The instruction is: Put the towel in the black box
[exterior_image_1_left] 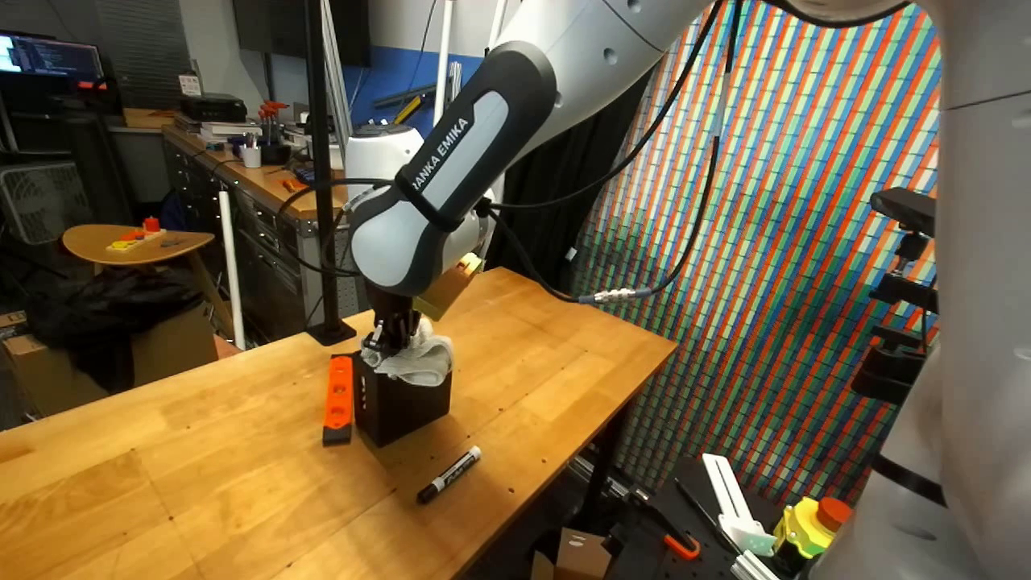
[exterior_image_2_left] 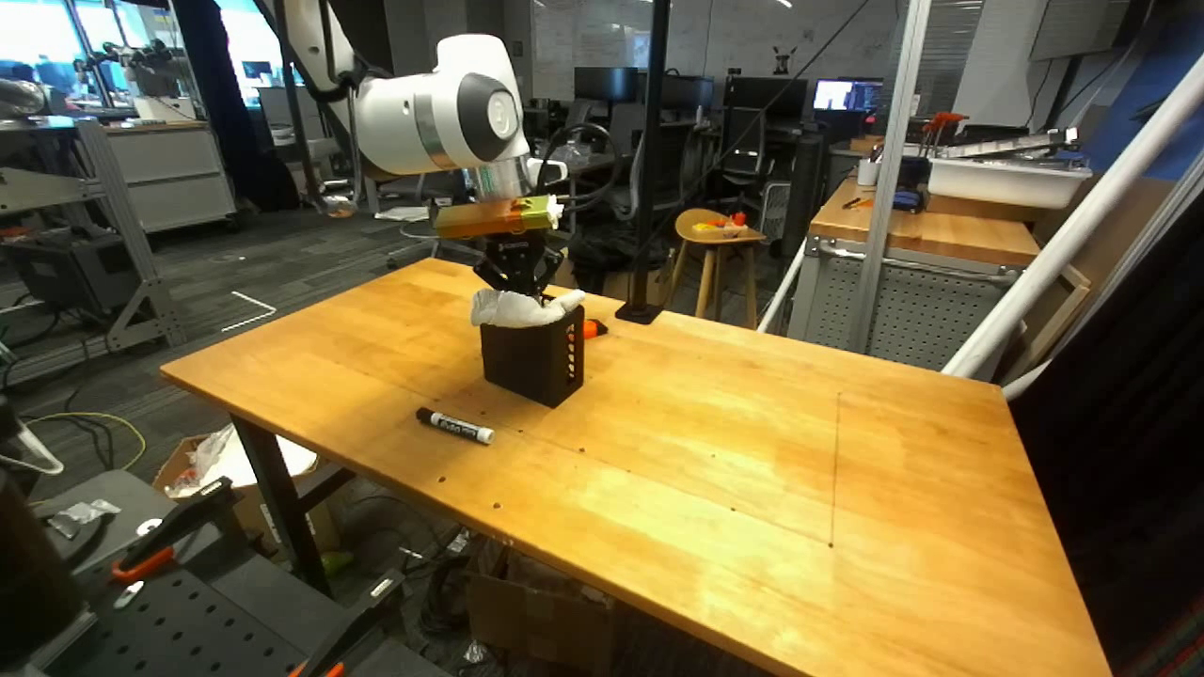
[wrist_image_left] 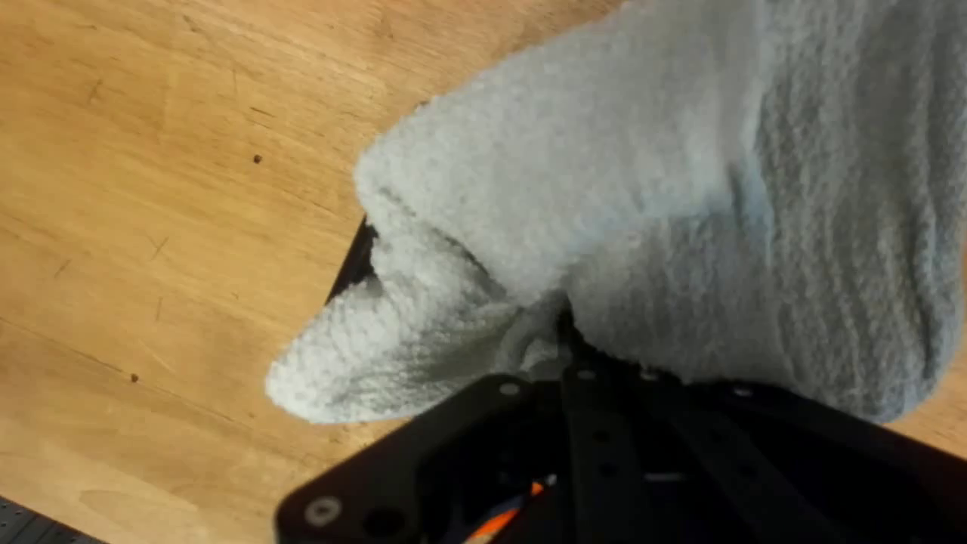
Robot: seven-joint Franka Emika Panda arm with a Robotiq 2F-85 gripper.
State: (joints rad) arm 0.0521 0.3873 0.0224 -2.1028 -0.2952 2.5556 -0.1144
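Wrist view: the dark claw [wrist_image_left: 572, 336] comes up from the bottom edge, its fingers drawn together on what looks like a pinch of pale grey towel [wrist_image_left: 650, 181], the tips sunk in folds. Loose cloth spreads wide on both sides. Below is the black box [exterior_image_1_left: 409, 409]; in both exterior views the towel lies across its top and bulges past the rim, so it is not yet inside. The opening is hidden.

The step seems to be stuffing it in. The claw looks nearer the box's slotted side, so shifting toward the middle, then pressing straight down, should draw the flaps in after the tips. Letting go too soon would probably leave cloth hanging outside; pushing off-centre could tip the box. Once it is deep, a small opening and a straight lift should avoid dragging it out.

Just beside the box lies an orange bar [exterior_image_1_left: 338, 395]; a marker [exterior_image_1_left: 449, 475] lies near, apart, on the wooden table [exterior_image_2_left: 752, 461]. Far behind stands a small round stool [exterior_image_1_left: 93, 238].
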